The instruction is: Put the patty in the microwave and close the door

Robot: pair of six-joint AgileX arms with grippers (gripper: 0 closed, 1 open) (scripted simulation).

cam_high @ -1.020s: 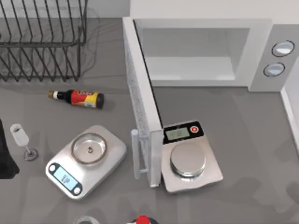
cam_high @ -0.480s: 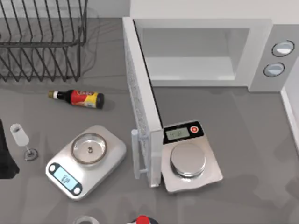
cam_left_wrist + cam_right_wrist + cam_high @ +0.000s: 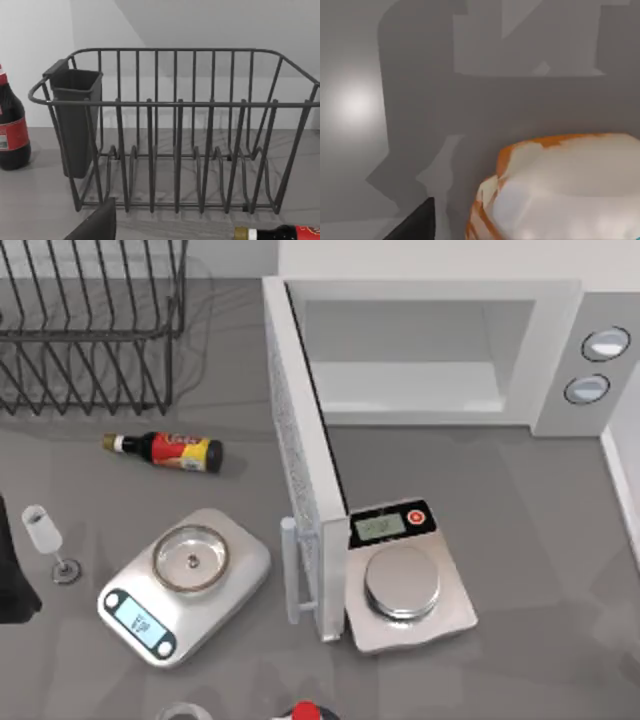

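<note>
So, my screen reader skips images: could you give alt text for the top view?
A white microwave stands with its door swung wide open. Two kitchen scales, a bottle lying down and a wire rack share the grey table.

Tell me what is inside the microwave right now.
The microwave stands with its door swung open; the visible cavity holds nothing, only pale walls and floor. The door's edge hides the cavity's left corner.

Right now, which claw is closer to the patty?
Right. The right wrist view has the patty close up beside the right claw's finger. The left claw's finger faces the dish rack instead.
</note>
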